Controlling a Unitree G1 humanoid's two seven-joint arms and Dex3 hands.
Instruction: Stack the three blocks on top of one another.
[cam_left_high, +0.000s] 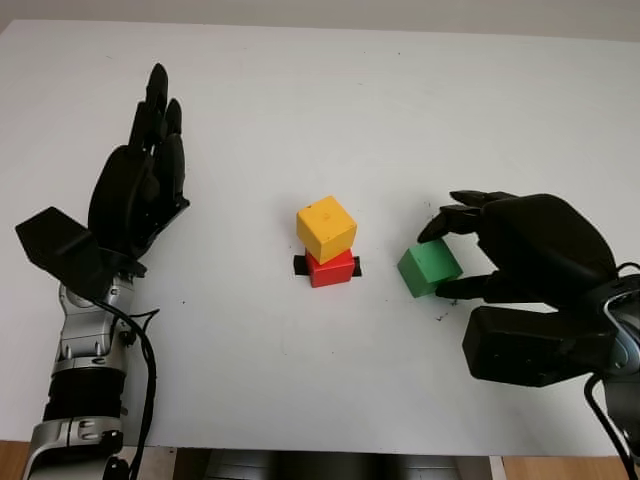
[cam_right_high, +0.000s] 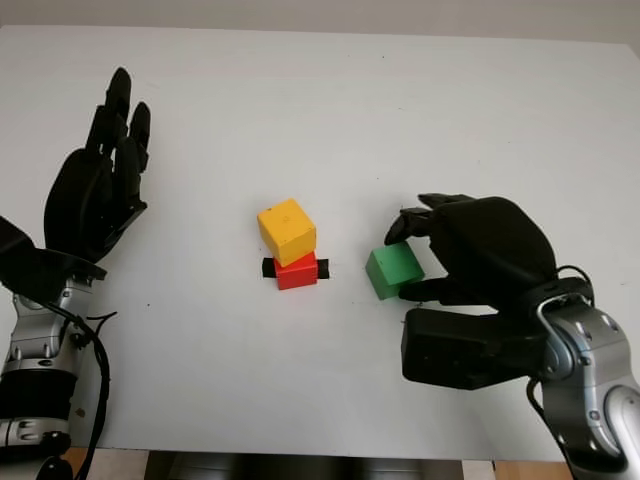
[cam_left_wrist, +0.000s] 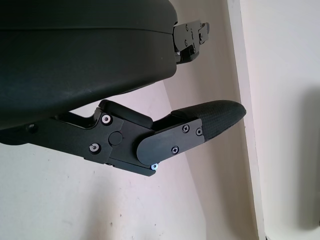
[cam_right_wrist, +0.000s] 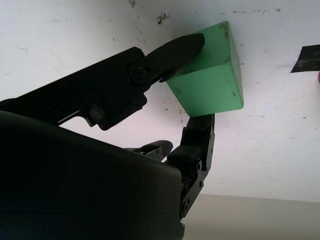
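A yellow block (cam_left_high: 326, 227) sits on a red block (cam_left_high: 331, 268) at the table's middle, over a strip of black tape. To their right, my right hand (cam_left_high: 447, 258) is shut on a green block (cam_left_high: 429, 268); in the right wrist view its fingers (cam_right_wrist: 172, 52) pinch the green block (cam_right_wrist: 212, 85) from two sides. I cannot tell whether the green block touches the table or is slightly lifted. My left hand (cam_left_high: 140, 185) is open and raised at the table's left, away from the blocks.
The white table (cam_left_high: 300, 110) stretches wide around the stack, with free room behind and in front. Its front edge runs along the bottom of the head views.
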